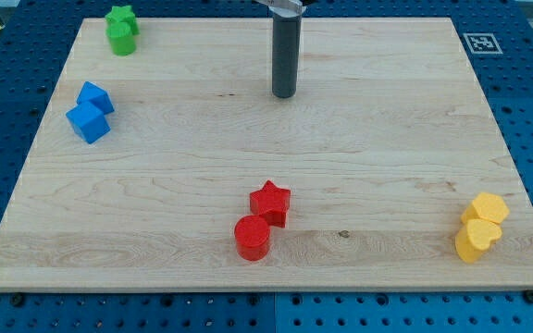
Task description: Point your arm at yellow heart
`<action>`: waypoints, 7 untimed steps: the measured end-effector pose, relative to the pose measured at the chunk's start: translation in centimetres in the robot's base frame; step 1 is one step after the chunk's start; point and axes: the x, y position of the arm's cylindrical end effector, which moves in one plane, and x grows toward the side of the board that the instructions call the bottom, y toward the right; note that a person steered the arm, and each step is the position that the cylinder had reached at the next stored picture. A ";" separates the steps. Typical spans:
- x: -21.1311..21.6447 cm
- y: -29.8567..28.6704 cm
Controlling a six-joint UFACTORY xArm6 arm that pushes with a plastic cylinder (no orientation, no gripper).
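Observation:
Two yellow blocks touch near the board's lower right corner. The lower one (477,240) looks like the yellow heart. The upper one (487,207) looks many-sided. My tip (285,95) is at the end of the dark rod, on the board in the upper middle of the view. It is far up and to the left of both yellow blocks and touches no block.
A red star (271,202) and a red cylinder (253,238) touch at the lower middle. Two blue blocks (89,111) sit at the left edge. Green blocks (121,30) sit at the top left. The wooden board (359,166) lies on a blue pegboard.

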 end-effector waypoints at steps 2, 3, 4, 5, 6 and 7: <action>7.9 10.2; 14.0 10.8; 19.6 10.8; 21.6 10.8; 21.7 10.8; 21.7 11.6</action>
